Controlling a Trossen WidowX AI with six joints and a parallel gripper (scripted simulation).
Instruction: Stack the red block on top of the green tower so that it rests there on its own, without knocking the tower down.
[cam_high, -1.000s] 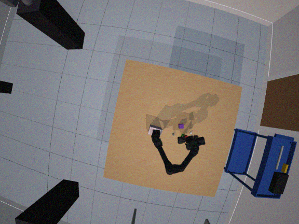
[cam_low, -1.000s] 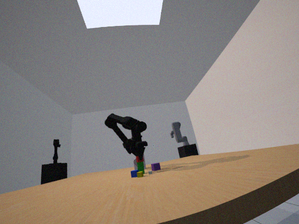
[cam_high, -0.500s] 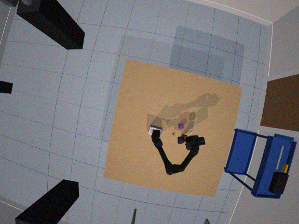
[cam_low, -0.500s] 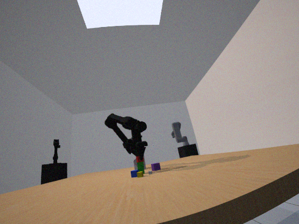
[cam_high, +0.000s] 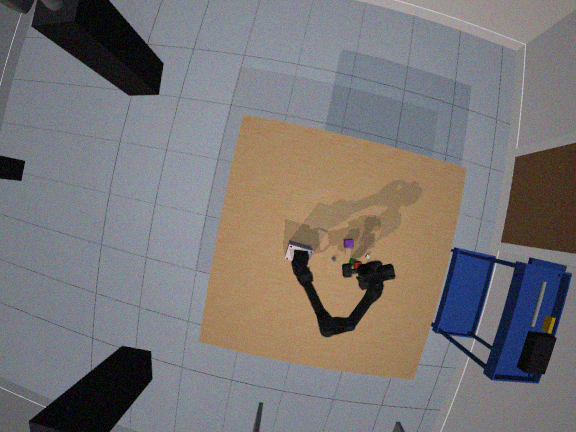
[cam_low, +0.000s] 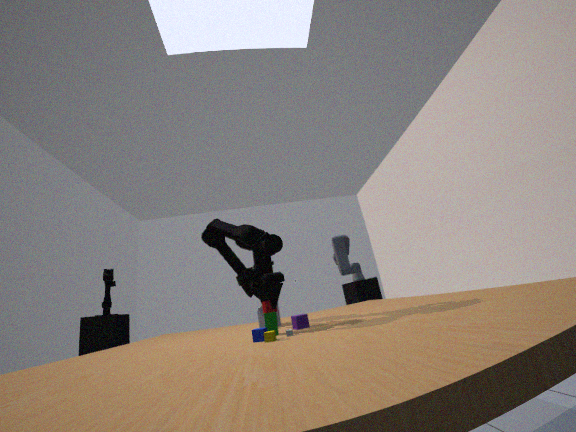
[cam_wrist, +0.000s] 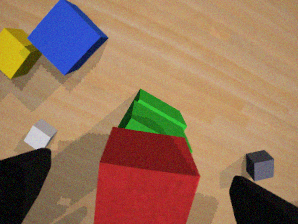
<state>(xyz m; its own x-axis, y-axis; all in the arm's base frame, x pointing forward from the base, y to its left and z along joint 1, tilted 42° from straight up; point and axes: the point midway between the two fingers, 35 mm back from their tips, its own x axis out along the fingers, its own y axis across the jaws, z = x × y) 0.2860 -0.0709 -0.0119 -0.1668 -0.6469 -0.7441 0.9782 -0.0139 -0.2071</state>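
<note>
The red block (cam_high: 357, 265) (cam_low: 266, 306) (cam_wrist: 145, 200) sits on top of the green tower (cam_high: 353, 261) (cam_low: 270, 322) (cam_wrist: 159, 119), which stands upright. In the wrist view part of the green top shows beyond the red block, so the red block looks offset toward the near side; how far it overlaps is hidden. My gripper (cam_low: 270, 302) (cam_wrist: 143, 172) is open, one finger on either side of the red block, with a visible gap on both sides in the wrist view. In the top view the arm partly covers the stack.
A blue block (cam_low: 258, 335) (cam_wrist: 66, 37) and a yellow block (cam_low: 270, 336) (cam_wrist: 11, 54) are close to the tower. A purple block (cam_high: 348, 243) (cam_low: 300, 321) is also near. A small white cube (cam_high: 368, 256) (cam_wrist: 39, 136) and a small dark cube (cam_high: 334, 259) (cam_wrist: 260, 166) lie on opposite sides.
</note>
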